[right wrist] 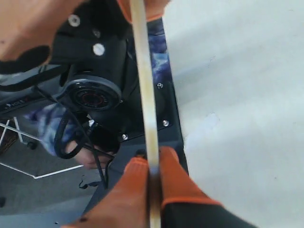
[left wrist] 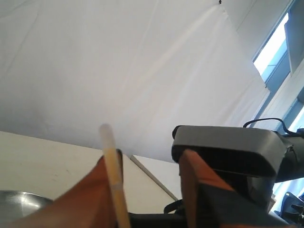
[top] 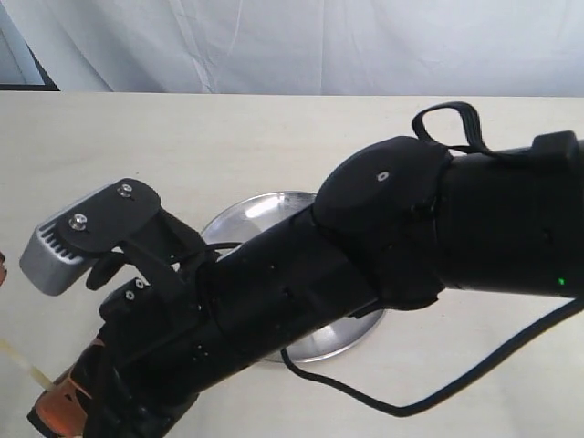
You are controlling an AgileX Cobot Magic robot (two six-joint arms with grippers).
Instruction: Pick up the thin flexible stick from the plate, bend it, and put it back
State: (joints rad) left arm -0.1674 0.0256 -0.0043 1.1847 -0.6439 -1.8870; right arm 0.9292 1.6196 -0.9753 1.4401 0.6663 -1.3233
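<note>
The thin flexible stick (right wrist: 145, 90) is a pale yellow-tan strand running up from my right gripper (right wrist: 153, 164), whose orange fingers are shut on it. In the exterior view the right arm reaches across to the lower left, and the stick (top: 23, 362) pokes out beside its orange fingers (top: 66, 401). My left gripper (left wrist: 149, 190) is open. The stick (left wrist: 114, 180) lies along one of its orange fingers (left wrist: 90, 202), and the other finger (left wrist: 194, 190) stands well apart. The silver plate (top: 260, 210) is mostly hidden behind the right arm, and its rim (left wrist: 19, 202) shows in the left wrist view.
The right arm's black links (top: 383, 237) and its grey wrist camera (top: 64, 246) cover the table's middle. A black cable (top: 429, 392) loops over the tabletop at the front right. White cloth (top: 292, 46) hangs behind the table.
</note>
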